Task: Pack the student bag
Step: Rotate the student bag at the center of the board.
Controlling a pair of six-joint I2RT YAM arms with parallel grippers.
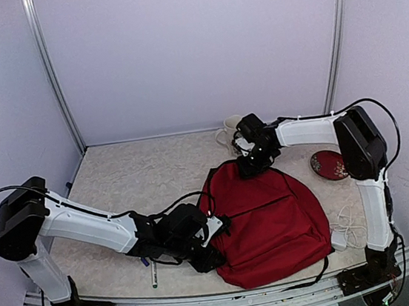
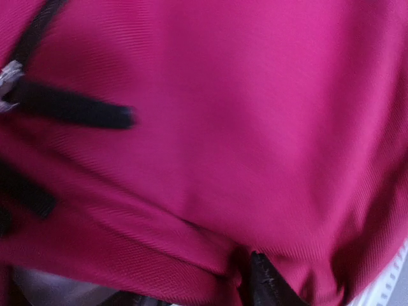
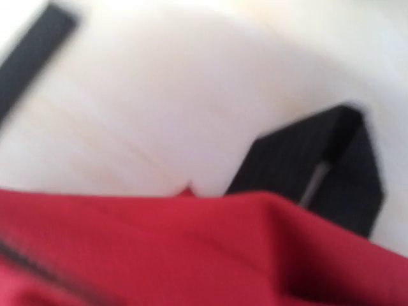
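Top external view: the student bag (image 1: 272, 219) – a dark red fabric backpack with black zip lines – lay flat on the mottled beige table (image 1: 133, 177), right of centre and toward the near edge, between the two arms. The left gripper (image 1: 215, 250) was at the bag's near-left edge, touching the fabric; from this height, whether its claw was clenched on the cloth or released could not be told. The right gripper (image 1: 251, 166) was at the bag's far top edge, against the fabric, and its grip likewise could not be told. A white cup (image 1: 229, 129) stood by the back wall just behind the right gripper. A round red dish (image 1: 328, 164) lay right of the bag, apart from it. A white cable with a plug block (image 1: 341, 235) lay at the bag's near-right side. A pen (image 1: 153, 273) lay near the front edge, under the left arm. Left wrist view: red fabric filled nearly the whole frame, crossed by a black strap (image 2: 70, 108) at upper left, with one dark fingertip (image 2: 264, 284) showing at the bottom edge where the cloth bunched. Right wrist view: heavily blurred – red fabric across the bottom, a pale surface beyond it, and a black shape (image 3: 319, 166) at right, too blurred to name.
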